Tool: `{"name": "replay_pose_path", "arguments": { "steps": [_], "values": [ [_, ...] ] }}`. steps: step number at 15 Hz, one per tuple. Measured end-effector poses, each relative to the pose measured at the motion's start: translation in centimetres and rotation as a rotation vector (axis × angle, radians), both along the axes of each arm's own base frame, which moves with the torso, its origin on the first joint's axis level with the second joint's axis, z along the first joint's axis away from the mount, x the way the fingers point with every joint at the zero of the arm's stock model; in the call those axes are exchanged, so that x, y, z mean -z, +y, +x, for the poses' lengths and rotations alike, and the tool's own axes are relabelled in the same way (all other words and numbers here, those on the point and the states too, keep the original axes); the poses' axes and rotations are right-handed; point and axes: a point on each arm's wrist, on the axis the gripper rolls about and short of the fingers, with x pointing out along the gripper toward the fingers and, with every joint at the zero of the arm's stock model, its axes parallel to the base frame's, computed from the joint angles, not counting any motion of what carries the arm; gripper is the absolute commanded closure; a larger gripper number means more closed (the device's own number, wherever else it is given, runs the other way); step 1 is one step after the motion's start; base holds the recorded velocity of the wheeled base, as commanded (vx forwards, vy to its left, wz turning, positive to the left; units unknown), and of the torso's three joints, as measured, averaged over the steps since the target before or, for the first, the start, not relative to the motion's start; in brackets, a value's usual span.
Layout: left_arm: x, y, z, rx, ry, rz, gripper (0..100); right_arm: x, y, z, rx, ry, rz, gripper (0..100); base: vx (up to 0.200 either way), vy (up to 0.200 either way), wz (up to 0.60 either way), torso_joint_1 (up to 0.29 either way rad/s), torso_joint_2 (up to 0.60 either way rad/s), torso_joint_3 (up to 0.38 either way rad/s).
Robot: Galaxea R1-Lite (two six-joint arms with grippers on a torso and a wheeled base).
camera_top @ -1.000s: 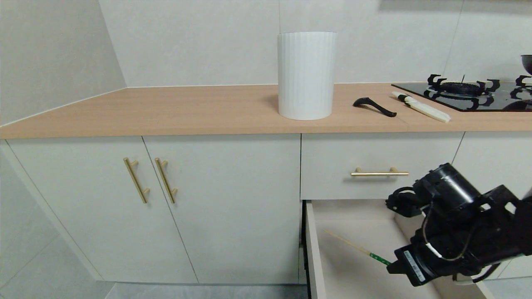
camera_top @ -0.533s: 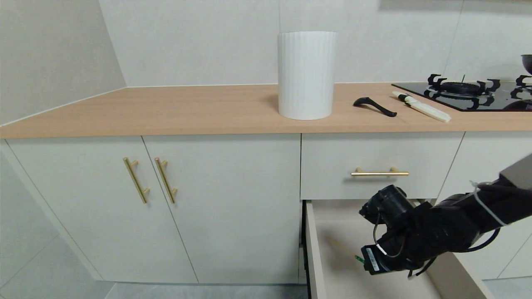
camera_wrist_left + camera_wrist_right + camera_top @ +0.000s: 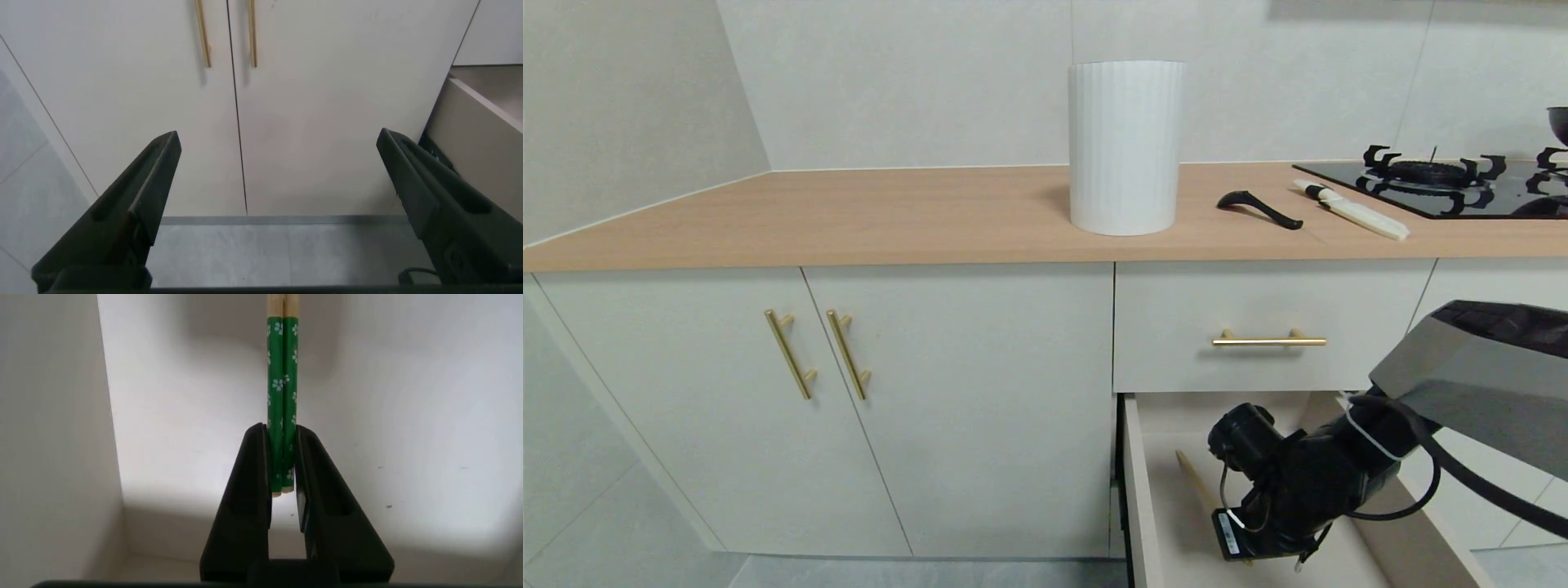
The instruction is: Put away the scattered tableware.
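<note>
a long wooden worktop (image 3: 890, 216) is running along the kitchen wall, carrying a tall white ribbed canister (image 3: 1125, 147). nearer the hob (image 3: 1454, 192), a white knife (image 3: 1352, 211) and a black utensil (image 3: 1258, 210) are lying flat, seemingly waiting their turn to be stored. below them, the lower drawer (image 3: 1137, 490) is standing pulled out as an open bay. the right pincer (image 3: 1245, 535) is reaching down inside it, pinching a pair of chopsticks (image 3: 283, 367) by their green patterned ends. it is holding them low over the drawer floor, tips pointing toward the back, probably so they can drop flat. the drawer wall on the robot's left is sitting near the sticks, while bare floor is lying open on the other side. the left pincer (image 3: 276, 143) is hanging spread and holding nothing, low before the cupboard doors (image 3: 237, 98), off to the drawer's left.
</note>
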Motion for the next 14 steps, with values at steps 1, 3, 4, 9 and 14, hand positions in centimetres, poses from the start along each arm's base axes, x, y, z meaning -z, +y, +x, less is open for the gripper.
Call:
{"name": "replay_pose_path", "arguments": {
  "steps": [1, 3, 4, 9, 14],
  "values": [
    [0.0, 0.0, 0.0, 0.001, 0.0, 0.0, 0, 0.4, 0.2, -0.1, -0.002, 0.003, -0.014, 100, 0.0, 0.0, 0.0, 0.0, 0.0, 0.0],
    [0.0, 0.0, 0.0, 0.0, 0.0, -0.001, 0, 1.2, 0.7, -0.1, 0.011, -0.019, -0.047, 100, 0.0, 0.0, 0.0, 0.0, 0.0, 0.0],
    [0.0, 0.0, 0.0, 0.001, 0.0, -0.001, 0, 1.5, 0.9, 0.0, 0.019, -0.033, -0.055, 100, 0.0, 0.0, 0.0, 0.0, 0.0, 0.0],
    [0.0, 0.0, 0.0, 0.0, 0.0, -0.001, 0, 2.3, 1.0, 0.0, 0.019, -0.023, -0.066, 100, 0.0, 0.0, 0.0, 0.0, 0.0, 0.0],
    [0.0, 0.0, 0.0, 0.0, 0.0, -0.001, 0, 2.4, 1.0, 0.0, 0.02, -0.019, -0.068, 100, 0.0, 0.0, 0.0, 0.0, 0.0, 0.0]
  ]
}}
